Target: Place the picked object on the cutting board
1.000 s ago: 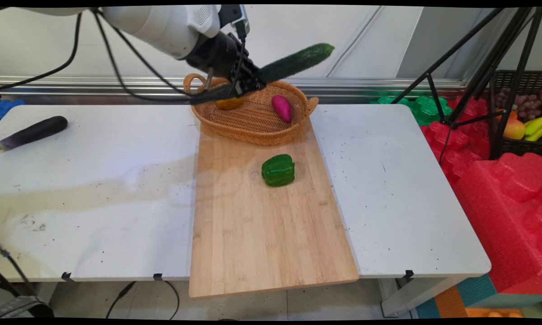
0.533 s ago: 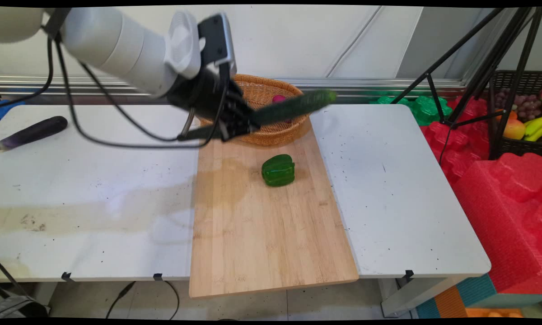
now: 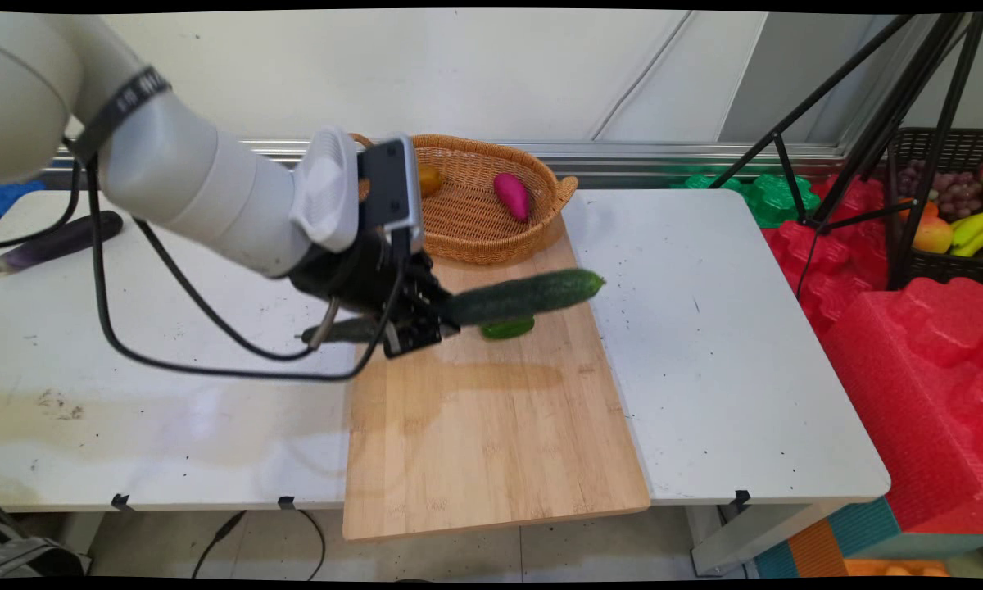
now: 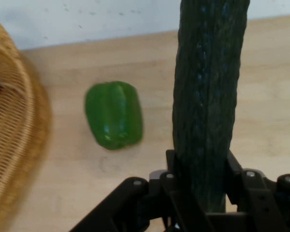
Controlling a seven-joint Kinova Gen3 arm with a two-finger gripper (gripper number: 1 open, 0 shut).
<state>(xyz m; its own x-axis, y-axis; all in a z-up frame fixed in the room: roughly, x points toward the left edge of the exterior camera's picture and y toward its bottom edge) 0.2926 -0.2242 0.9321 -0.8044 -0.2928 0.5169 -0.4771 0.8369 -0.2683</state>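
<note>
My gripper [image 3: 428, 321] [image 4: 203, 169] is shut on a long dark green cucumber [image 3: 520, 297] [image 4: 208, 87], held lying level above the wooden cutting board [image 3: 491, 426]. The cucumber's free end points right; its other end sticks out left of the hand. A green bell pepper [image 3: 508, 329] [image 4: 114, 115] lies on the board just behind the cucumber, mostly hidden by it in the main view and plain in the hand view. A wicker basket [image 3: 491, 238] [image 4: 12, 140] at the board's far end holds a magenta vegetable [image 3: 511, 195] and an orange one [image 3: 429, 179].
A dark purple eggplant [image 3: 57, 239] lies on the white table [image 3: 704, 344] at the far left, partly behind the arm's cable. Red and green foam pieces [image 3: 909, 360], a tripod and a black basket of fruit [image 3: 950, 213] stand off the table's right side.
The arm has come down and toward the near side, carrying the cucumber from above the basket to well above the board in front of the bell pepper.
</note>
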